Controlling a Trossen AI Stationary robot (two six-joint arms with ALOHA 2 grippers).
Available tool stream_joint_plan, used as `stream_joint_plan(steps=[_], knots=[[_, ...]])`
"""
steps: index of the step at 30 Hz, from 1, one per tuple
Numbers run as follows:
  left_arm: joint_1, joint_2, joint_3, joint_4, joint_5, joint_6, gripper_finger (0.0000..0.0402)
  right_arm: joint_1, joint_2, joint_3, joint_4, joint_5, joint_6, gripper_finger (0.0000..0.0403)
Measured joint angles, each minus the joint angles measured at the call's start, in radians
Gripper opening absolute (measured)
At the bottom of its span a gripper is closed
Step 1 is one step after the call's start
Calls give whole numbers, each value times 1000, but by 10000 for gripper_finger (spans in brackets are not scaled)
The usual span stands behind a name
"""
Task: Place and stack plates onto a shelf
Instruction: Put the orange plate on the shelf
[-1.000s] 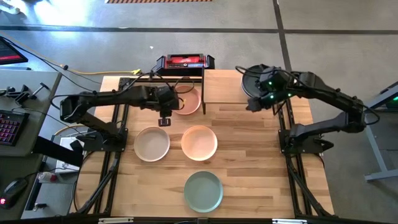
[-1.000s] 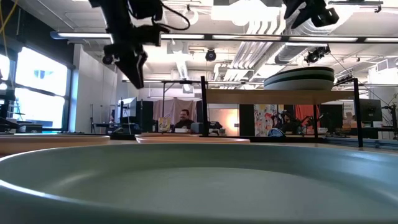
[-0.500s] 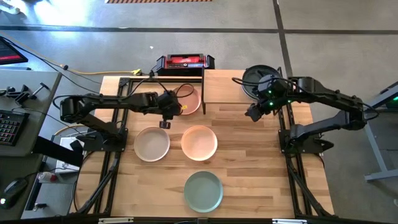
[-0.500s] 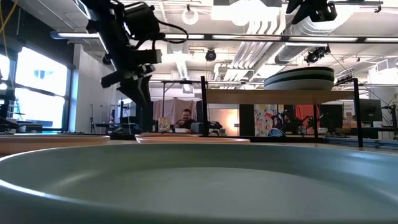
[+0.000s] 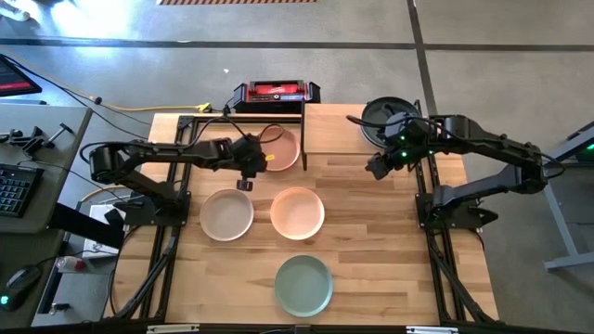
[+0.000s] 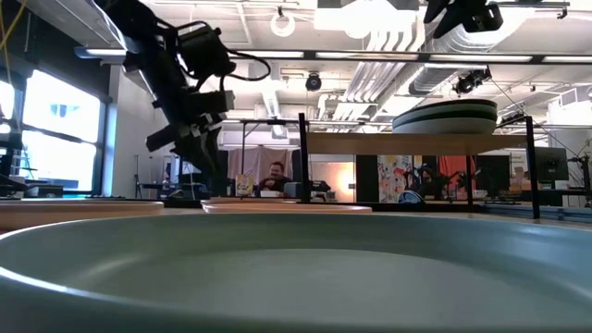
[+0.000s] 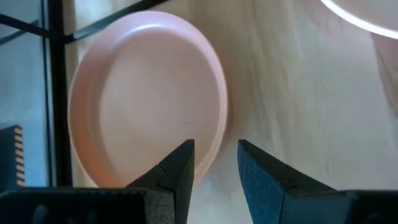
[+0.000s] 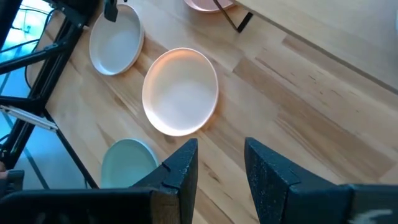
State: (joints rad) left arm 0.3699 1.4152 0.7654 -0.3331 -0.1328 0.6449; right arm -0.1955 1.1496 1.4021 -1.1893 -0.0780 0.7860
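Hands first: our left hand (image 5: 245, 184) hovers over the near rim of the pink plate (image 5: 278, 149), its two fingers (image 7: 177, 171) parted a little and holding nothing; in the left wrist view the plate's edge lies just ahead of the gap between them. Since a second ago we see this hand tipped lower and drawn slightly toward the plate, while the arm has swung in the low view. Our right hand (image 5: 376, 166) still hovers near the front edge of the shelf (image 5: 334, 130), fingers slightly apart and empty. We can read no writing anywhere. Outward lie the cream plate (image 5: 226, 214), the peach plate (image 5: 297, 212) and the light green plate (image 5: 303, 284), with a dark stack of plates (image 5: 382, 115) on the shelf's far right.
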Motion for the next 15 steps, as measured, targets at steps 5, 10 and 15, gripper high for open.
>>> stream_joint_plan(steps=[5, 10, 15], knots=[[15, 60, 0, 35, 9, 39, 113, 0, 0, 0, 10, 0, 19, 110], [17, 147, 8, 51, -20, 36, 113, 0, 1, 0, 26, 0, 25, 110], [17, 184, 10, 70, -39, 52, 113, 0, 1, 0, 29, 0, 25, 110]])
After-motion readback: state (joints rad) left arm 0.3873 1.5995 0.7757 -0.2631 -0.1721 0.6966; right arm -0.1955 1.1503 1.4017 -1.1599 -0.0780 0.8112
